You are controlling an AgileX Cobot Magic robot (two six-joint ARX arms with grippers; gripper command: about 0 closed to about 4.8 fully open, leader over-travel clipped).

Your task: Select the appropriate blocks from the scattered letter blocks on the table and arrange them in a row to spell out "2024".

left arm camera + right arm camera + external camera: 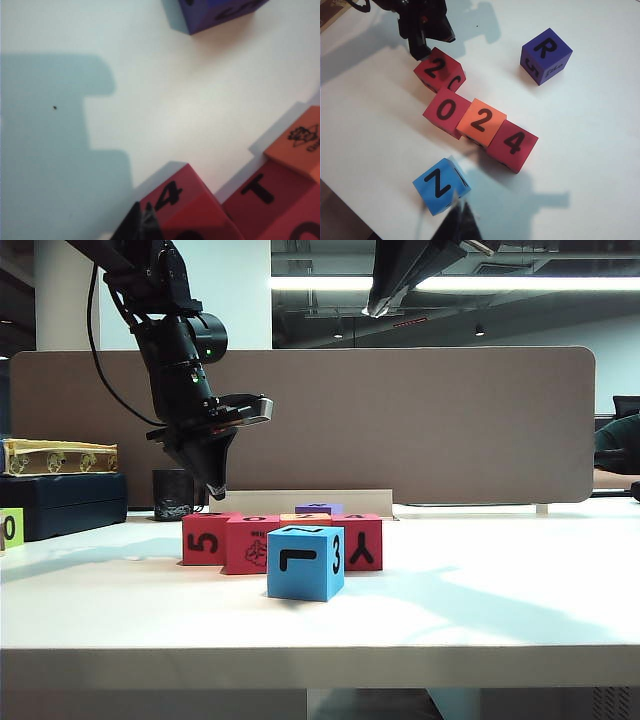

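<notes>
The four foam cubes reading 2, 0, 2, 4 on top, namely a red foam cube with a 2 [439,70], a red one with a 0 [446,111], an orange one [482,121] and a red one with a 4 [512,144], lie mid-table in a touching row, though the first 2 sits skewed; the spelling looks nearly done, with that cube left to square up. The left gripper [214,483], jaws closed and empty, hovers just above the row's left end. The right gripper [375,308], closed too, hangs high above the white table [500,610]. A blue foam cube [305,562] crowds the near side; a purple cube [546,55] lies clear beyond the row.

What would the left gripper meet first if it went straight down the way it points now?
Probably the red block with 2 on top. The left gripper, jaws shut, points down just above that block's outer end of the row. Depth is unclear, so it might slip past the edge onto the table.
</notes>
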